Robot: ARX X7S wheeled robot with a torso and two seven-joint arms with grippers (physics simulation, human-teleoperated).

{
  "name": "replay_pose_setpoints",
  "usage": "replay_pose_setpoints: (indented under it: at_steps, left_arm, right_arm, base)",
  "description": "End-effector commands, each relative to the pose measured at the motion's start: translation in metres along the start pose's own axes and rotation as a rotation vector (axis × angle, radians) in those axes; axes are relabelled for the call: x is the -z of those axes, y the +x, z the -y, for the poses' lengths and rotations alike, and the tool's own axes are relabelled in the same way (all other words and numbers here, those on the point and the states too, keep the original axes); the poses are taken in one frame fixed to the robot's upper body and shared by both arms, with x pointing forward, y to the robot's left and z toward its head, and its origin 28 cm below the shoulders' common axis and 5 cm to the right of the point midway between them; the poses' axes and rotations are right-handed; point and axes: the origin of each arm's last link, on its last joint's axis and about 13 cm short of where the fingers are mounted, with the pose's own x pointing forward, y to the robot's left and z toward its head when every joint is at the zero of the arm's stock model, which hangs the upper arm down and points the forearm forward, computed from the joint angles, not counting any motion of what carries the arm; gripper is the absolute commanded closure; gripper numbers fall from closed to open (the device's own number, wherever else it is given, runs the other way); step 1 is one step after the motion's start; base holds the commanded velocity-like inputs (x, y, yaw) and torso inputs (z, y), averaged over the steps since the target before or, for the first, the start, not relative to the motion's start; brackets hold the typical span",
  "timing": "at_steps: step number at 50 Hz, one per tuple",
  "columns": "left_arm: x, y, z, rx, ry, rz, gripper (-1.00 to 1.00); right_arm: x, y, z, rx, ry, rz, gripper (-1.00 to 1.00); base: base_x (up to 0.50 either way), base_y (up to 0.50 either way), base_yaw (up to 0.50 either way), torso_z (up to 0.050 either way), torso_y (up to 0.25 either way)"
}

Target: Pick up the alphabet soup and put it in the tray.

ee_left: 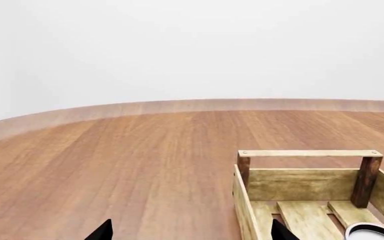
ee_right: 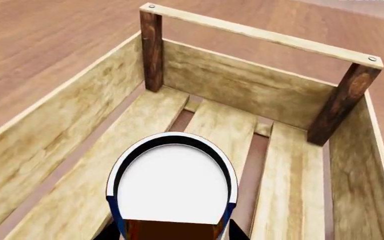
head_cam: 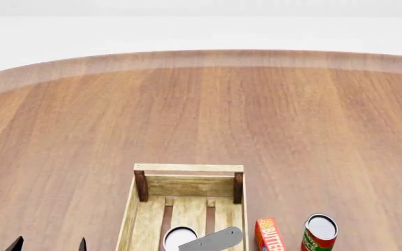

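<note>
A: Right wrist view: the soup can (ee_right: 172, 187) is seen closest, its pale top filling the lower part, inside the wooden tray (ee_right: 38, 145). Dark finger parts are glimpsed at either side of its base, so it is judged to be gripped by the right gripper (ee_right: 172, 232), though the contact itself is not plainly shown.

B: Can it be told whether the can is resting on the slats?

A: It cannot. If it is let go while held above them, it may drop, tip and roll against a side wall.

B: And the left gripper (ee_left: 188, 231)?

A: Only two dark fingertips are shown in its own view, spread apart with nothing between, beside the tray's outer wall.

B: Farther out?

A: In the head view, a butter box (head_cam: 269, 235) and a red-and-green can (head_cam: 319, 234) are stood just right of the tray; either could be knocked by a careless withdrawal. Beyond lies bare table (head_cam: 201, 104).
</note>
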Motion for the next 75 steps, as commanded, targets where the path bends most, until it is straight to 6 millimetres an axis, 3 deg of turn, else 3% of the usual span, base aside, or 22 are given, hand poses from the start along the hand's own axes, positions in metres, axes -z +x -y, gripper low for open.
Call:
replay_pose_setpoints:
  at_steps: [1,25,26,35,55,75]
  left_arm:
    - [0.0,0.0,0.0,0.0,0.0,0.0,-1.0]
    - [0.0,0.0,0.0,-0.001,-0.002,0.0,-1.0]
    - [0.0,0.0,0.0,0.0,-0.001,0.0,-1.0]
    - [0.0,0.0,0.0,-0.001,-0.001,0.0,-1.0]
    - [-0.003,-0.003,0.0,-0.008,0.012,0.014,-1.0]
    - [-0.01,-0.006,0.002,0.002,0.028,0.059,-1.0]
  right_arm:
    - [-0.004,0.003,0.001,0.0,-0.025,0.003,1.0]
    - [-0.001,0.005,0.003,-0.006,-0.023,-0.019,1.0]
    - [-0.001,0.005,0.003,-0.009,-0.023,-0.019,-1.0]
    - [-0.005,-0.004,0.004,0.0,-0.006,-0.001,-1.0]
    - [-0.038,-0.062,0.009,0.017,0.04,0.167,-1.0]
    - [-0.062,-0.099,0.01,0.027,0.062,0.281,-1.0]
  base:
    - [0.0,0.0,0.0,0.0,0.0]
    - [0.0,0.0,0.0,0.0,0.0]
    - [0.0,0.0,0.0,0.0,0.0]
    - [0.0,0.0,0.0,0.0,0.0]
    - [0.0,0.0,0.0,0.0,0.001]
    - [0.0,0.0,0.0,0.0,0.0]
